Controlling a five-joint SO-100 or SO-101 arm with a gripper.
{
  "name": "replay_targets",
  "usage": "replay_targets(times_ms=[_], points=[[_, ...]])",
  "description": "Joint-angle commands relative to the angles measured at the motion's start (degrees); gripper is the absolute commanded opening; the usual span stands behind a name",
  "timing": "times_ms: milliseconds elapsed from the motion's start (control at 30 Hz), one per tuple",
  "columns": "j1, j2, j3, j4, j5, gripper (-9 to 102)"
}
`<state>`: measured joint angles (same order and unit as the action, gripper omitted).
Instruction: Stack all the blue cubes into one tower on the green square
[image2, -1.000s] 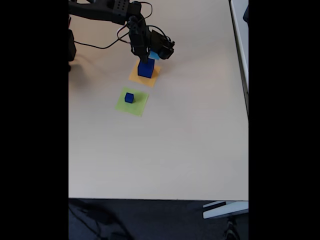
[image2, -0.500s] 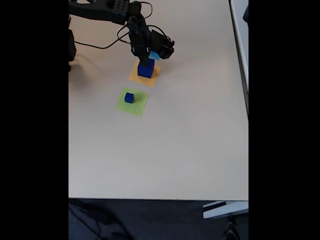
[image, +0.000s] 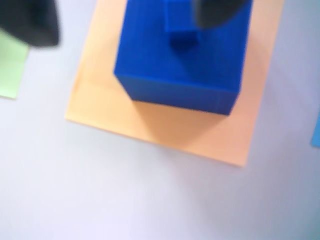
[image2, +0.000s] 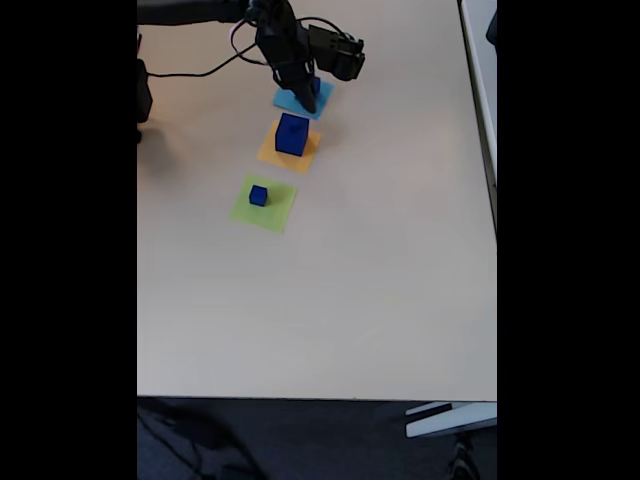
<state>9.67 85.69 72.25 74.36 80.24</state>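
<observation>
In the fixed view my gripper (image2: 310, 97) hangs raised at the table's far side, over the light blue paper, where a medium blue cube (image2: 316, 88) rests. The wrist view shows another, small cube (image: 180, 20) on top of the large one, near the right finger (image: 220, 10), while the other finger (image: 27, 22) is a dark blur far left. Below it the large blue cube (image: 180, 65) rests on the orange-yellow square (image: 105, 115). The fixed view shows the large cube (image2: 291, 134) too. A small blue cube (image2: 259, 195) sits on the green square (image2: 275, 212), whose corner (image: 10, 70) shows in the wrist view.
A light blue paper square (image2: 290, 101) lies just beyond the orange-yellow one (image2: 268, 152). The arm's black cable (image2: 195, 74) trails over the far left of the table (image2: 350, 300). Open tabletop stretches toward the near edge and the right.
The gripper has risen off the large cube on the orange-yellow square and drawn back toward the far side, with nothing in its grip. The small cube stayed put.
</observation>
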Motion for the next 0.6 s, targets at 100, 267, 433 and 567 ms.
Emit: replay_targets(times_ms=[100, 267, 433, 567], points=[[6.6, 4.8, 0.1, -0.1, -3.1, 21], [11.5, 7.1, 11.0, -4.3, -5.4, 27], [14.8, 8.9, 20.0, -6.9, -7.3, 28], [16.8, 9.7, 23.9, -8.1, -7.6, 28]])
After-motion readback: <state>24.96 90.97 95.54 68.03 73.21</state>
